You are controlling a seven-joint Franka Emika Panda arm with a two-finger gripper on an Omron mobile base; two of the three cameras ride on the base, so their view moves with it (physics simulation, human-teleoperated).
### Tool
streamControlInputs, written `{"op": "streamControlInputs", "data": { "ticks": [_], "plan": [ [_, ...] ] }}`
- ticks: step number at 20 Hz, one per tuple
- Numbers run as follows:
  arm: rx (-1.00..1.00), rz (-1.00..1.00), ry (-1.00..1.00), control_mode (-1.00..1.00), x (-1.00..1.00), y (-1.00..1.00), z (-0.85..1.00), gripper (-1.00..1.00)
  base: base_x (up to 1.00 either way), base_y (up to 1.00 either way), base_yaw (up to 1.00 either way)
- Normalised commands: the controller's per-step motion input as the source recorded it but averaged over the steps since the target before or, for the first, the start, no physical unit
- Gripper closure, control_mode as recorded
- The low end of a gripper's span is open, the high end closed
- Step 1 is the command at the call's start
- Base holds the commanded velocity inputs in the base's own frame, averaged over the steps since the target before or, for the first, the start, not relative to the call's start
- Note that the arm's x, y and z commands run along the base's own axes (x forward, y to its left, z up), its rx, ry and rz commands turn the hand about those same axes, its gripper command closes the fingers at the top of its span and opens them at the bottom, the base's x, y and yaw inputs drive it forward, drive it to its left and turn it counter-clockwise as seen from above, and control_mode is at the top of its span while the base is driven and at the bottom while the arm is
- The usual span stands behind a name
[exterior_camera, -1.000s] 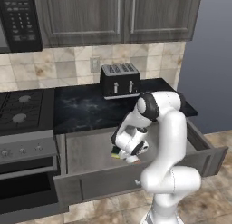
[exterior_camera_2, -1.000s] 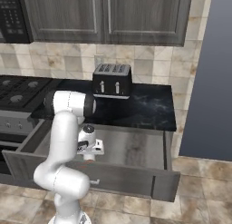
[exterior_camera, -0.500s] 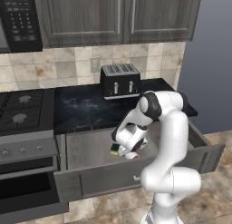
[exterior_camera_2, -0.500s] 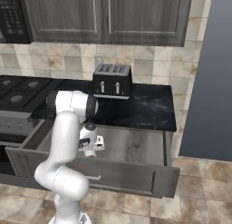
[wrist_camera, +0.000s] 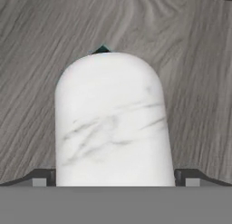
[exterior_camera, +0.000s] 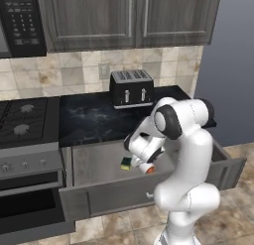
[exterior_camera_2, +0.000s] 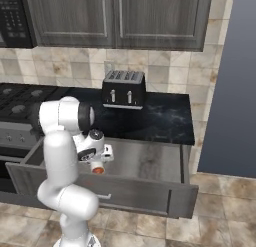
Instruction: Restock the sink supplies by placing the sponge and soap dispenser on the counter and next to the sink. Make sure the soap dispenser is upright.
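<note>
The soap dispenser (wrist_camera: 113,123), a white marbled bottle, sits between my gripper's (wrist_camera: 115,178) two fingertips and lies tilted inside the open drawer (exterior_camera: 94,164). Its orange-red pump top (exterior_camera: 149,168) pokes out below the hand in the left base view and shows again as the pump top (exterior_camera_2: 98,168) from the right. The gripper (exterior_camera: 143,159) is shut on the bottle. The sponge (exterior_camera: 126,163), green over yellow, lies on the drawer floor just left of the hand; its green corner (wrist_camera: 102,49) peeks over the bottle. The black counter (exterior_camera: 94,120) runs behind the drawer. The sink is out of view.
A black toaster (exterior_camera: 131,88) stands at the back of the counter. The stove (exterior_camera: 22,122) adjoins on the left, with a microwave (exterior_camera: 20,21) above it. The drawer's front panel (exterior_camera_2: 130,191) juts out toward the base. Wall cabinets (exterior_camera_2: 120,16) hang overhead.
The hand has shifted slightly inside the drawer with the bottle in it, and the orange pump top now shows below it. The sponge stays put.
</note>
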Motion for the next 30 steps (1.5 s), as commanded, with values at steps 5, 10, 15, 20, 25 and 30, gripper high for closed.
{"op": "streamControlInputs", "data": {
  "ticks": [5,10,15,20,25,30],
  "plan": [
    [0.00,0.10,0.04,-1.00,0.00,0.00,0.51,1.00,0.00,0.00,0.00],
    [0.00,0.22,0.16,-1.00,0.00,0.00,0.49,1.00,0.00,0.00,0.00],
    [-0.01,0.29,0.17,-1.00,-0.02,0.00,0.65,1.00,0.00,0.00,0.00],
    [-0.01,0.29,0.04,-1.00,-0.08,0.00,1.00,1.00,0.00,0.00,0.00],
    [-0.02,0.25,0.00,-1.00,-0.10,0.00,1.00,1.00,0.00,0.00,0.00],
    [-0.02,0.19,-0.01,-1.00,-0.35,0.00,0.98,1.00,0.00,0.00,0.00]
  ]
}}
